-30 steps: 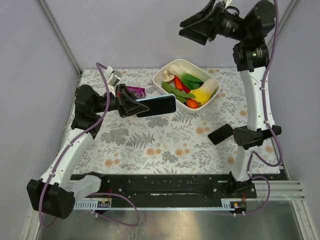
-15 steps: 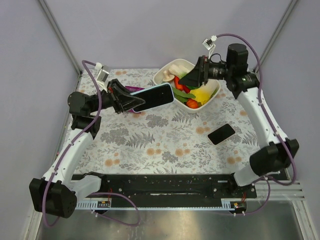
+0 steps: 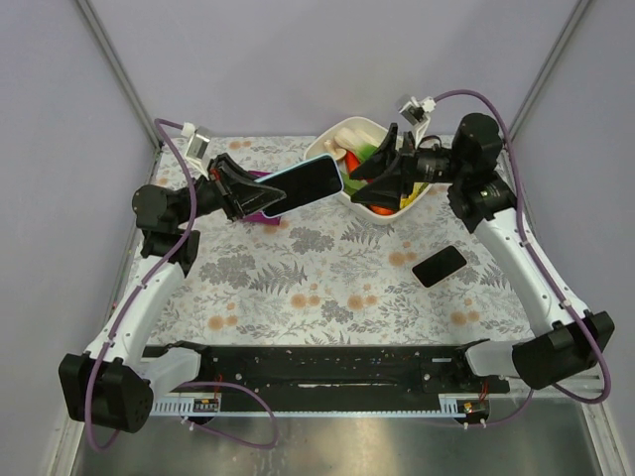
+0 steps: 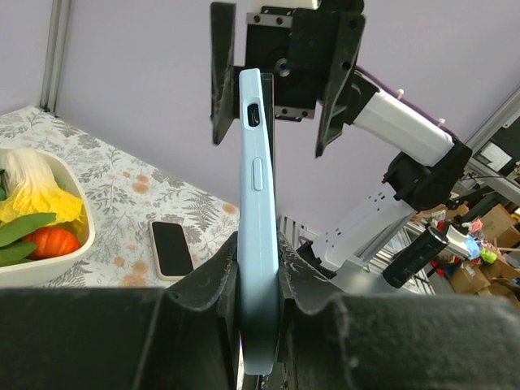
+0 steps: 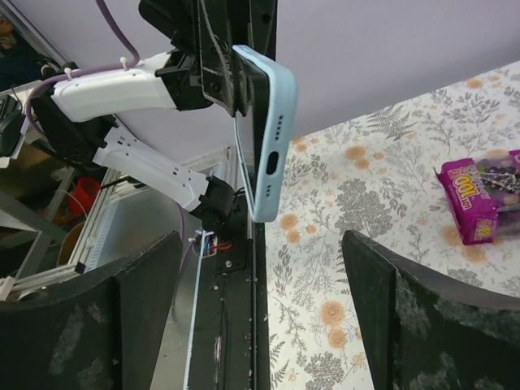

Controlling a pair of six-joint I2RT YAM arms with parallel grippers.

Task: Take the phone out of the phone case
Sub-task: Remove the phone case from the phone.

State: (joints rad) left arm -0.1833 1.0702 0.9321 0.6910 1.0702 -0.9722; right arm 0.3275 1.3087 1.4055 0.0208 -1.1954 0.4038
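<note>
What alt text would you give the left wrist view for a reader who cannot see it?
The left gripper clamps a light blue phone case edge-on, its far end pointing into the open right gripper. A black phone and a bowl of vegetables sit on the table to the left.

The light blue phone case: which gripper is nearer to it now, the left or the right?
Left. The left gripper is shut on one end of the phone case, holding it in the air. The right gripper is open at the other end, not gripping it.
</note>
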